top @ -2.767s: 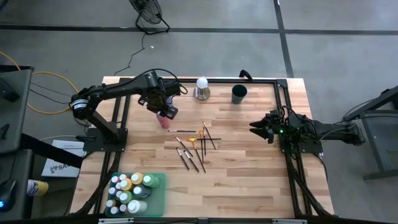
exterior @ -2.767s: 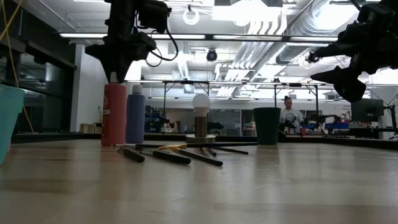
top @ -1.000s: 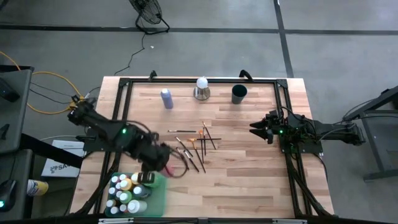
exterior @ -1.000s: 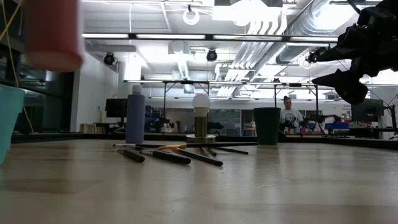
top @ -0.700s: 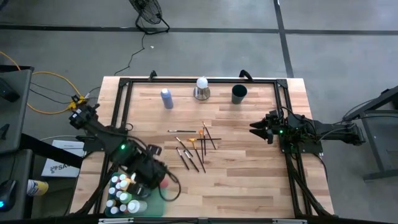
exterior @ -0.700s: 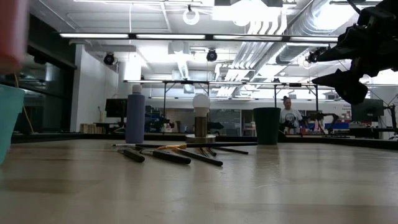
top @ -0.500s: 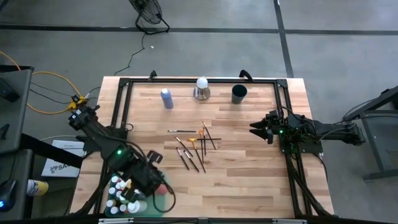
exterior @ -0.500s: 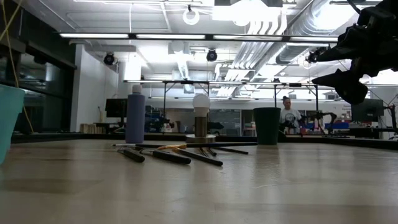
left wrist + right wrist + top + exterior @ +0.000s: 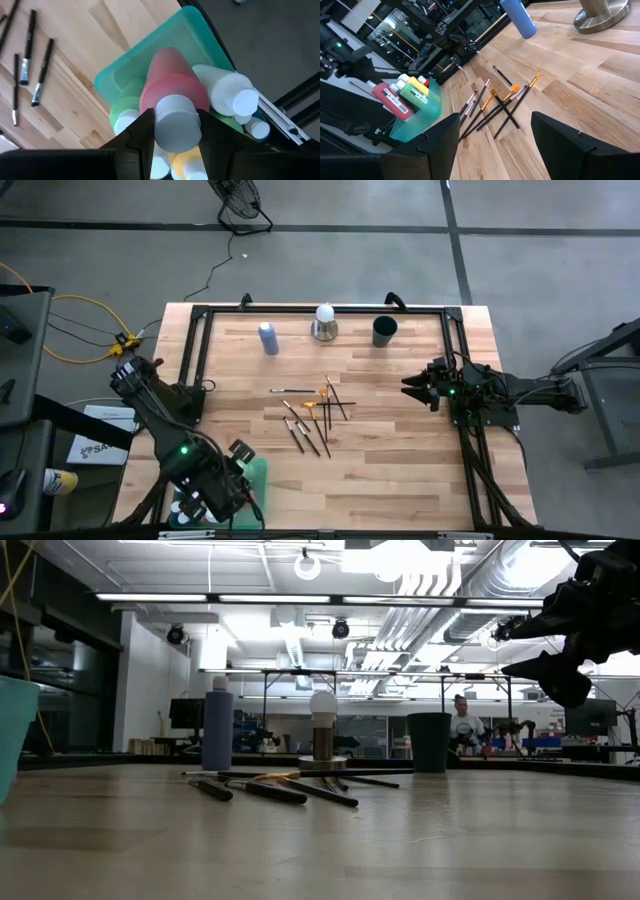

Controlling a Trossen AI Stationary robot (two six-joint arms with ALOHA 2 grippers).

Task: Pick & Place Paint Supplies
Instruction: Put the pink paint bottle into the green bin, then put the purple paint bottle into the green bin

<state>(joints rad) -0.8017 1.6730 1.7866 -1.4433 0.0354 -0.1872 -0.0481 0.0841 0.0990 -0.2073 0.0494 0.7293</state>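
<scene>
Left claw (image 9: 172,131) of mine grips a pink bottle (image 9: 172,87) by its pale cap, fingers pressed on either side, holding it tilted over my teal bin (image 9: 150,57). That bin sits at the table's near left corner and already holds other bottles: a white one (image 9: 225,92) just beside the pink, a green one (image 9: 125,112) and a yellow one (image 9: 182,162) below it. From above, my left arm covers most of the bin (image 9: 257,472).

Brushes (image 9: 310,418) lie scattered in a loose cluster mid-table, some crossing, one with an orange tip. A blue-purple bottle (image 9: 268,338) stands upright near the far edge, apart from the brushes. Beside it along that edge are a white ball on a metal base (image 9: 324,322) and a dark cup (image 9: 384,331).

My right claw (image 9: 408,387) waits over the table's right side, fingers spread wide and holding nothing, pointing toward the brushes.
</scene>
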